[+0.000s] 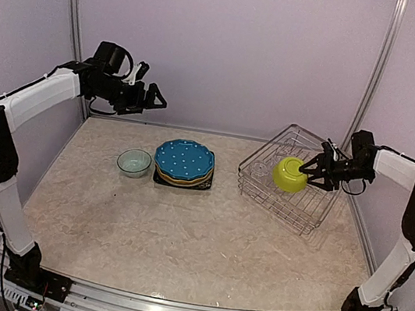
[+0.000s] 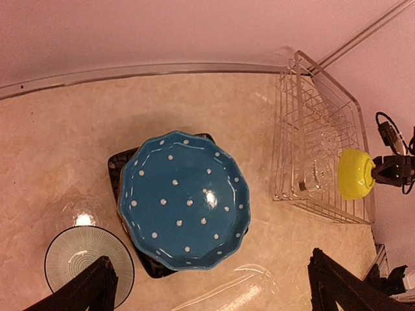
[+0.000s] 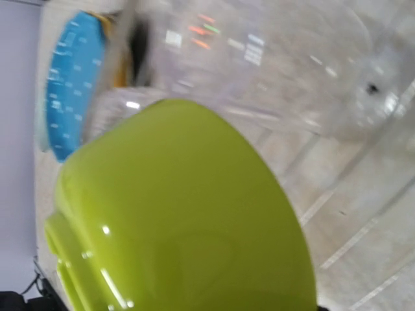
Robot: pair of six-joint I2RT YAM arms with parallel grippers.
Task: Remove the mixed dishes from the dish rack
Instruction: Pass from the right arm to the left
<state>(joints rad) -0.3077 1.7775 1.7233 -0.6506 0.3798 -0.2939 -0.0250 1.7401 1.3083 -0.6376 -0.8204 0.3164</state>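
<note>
My right gripper (image 1: 313, 173) is shut on the rim of the lime-green bowl (image 1: 290, 174), holding it upside down above the silver wire dish rack (image 1: 264, 190). The bowl fills the right wrist view (image 3: 175, 214). A clear glass (image 2: 318, 172) lies in the rack. The blue white-dotted plate (image 1: 184, 160) tops a stack on the black square plate (image 2: 123, 165), with a yellow plate's edge (image 1: 181, 179) showing between them. The pale grey-green bowl (image 1: 134, 162) stands left of the stack. My left gripper (image 1: 158, 101) is open and empty, raised high at the back left.
The rack (image 2: 311, 123) sits at the back right, close to the right wall and a corner post (image 1: 378, 64). A faint clear glass-like outline (image 2: 240, 288) shows on the table in front of the plate stack in the left wrist view.
</note>
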